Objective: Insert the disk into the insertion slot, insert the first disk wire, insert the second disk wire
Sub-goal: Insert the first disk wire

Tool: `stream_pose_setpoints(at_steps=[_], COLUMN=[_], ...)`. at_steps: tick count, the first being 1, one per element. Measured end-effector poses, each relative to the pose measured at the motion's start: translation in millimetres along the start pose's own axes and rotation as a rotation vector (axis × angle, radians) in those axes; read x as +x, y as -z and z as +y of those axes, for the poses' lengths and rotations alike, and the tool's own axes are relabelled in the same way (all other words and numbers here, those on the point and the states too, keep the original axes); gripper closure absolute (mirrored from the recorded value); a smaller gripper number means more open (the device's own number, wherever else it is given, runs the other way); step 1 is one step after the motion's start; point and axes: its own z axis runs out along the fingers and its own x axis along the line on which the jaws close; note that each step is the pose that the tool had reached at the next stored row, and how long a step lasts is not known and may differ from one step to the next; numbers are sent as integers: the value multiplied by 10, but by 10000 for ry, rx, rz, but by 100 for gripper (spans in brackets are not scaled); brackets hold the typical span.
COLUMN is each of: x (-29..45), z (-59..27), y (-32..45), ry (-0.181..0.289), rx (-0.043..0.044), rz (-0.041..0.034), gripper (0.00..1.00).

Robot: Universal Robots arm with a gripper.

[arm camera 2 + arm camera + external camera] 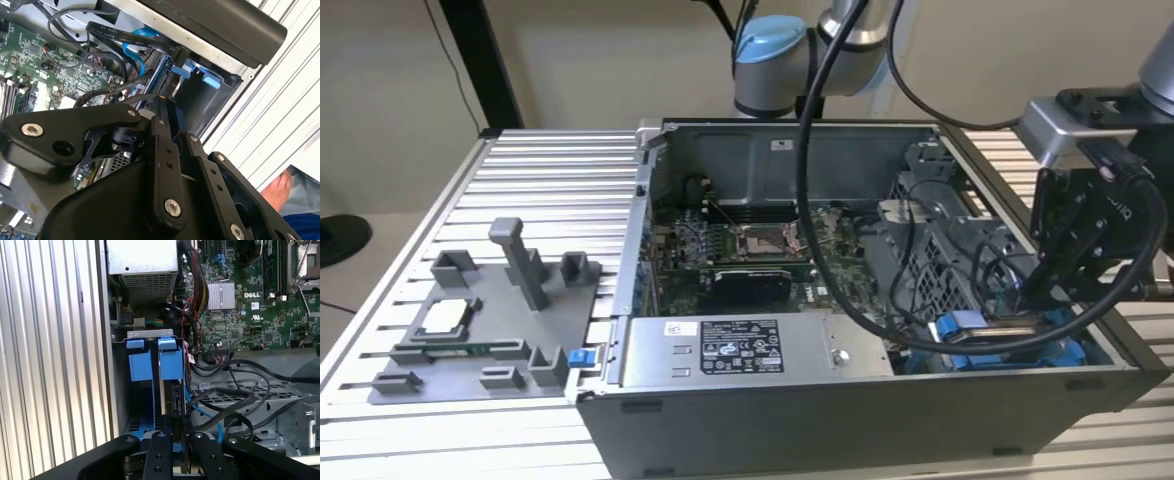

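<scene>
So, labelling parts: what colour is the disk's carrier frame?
Bright blue carrier frame, clearest in the first wrist view.

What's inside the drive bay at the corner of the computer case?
The insertion slot holds the blue-framed disk, standing on edge, with the gripper close to it. The gripper covers the disk's near end.

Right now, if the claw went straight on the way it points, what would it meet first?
Most likely the disk, standing edge-on in the insertion slot straight ahead of the claw. Depth is unclear, so the claw may already touch it.
</scene>
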Motion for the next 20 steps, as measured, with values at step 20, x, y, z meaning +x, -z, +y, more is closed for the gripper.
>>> stream_pose_setpoints(at_steps=[20], x=[-35], z=[-26], y=[-99], ry=[524], rx=[365], rz=[-42], gripper=[100])
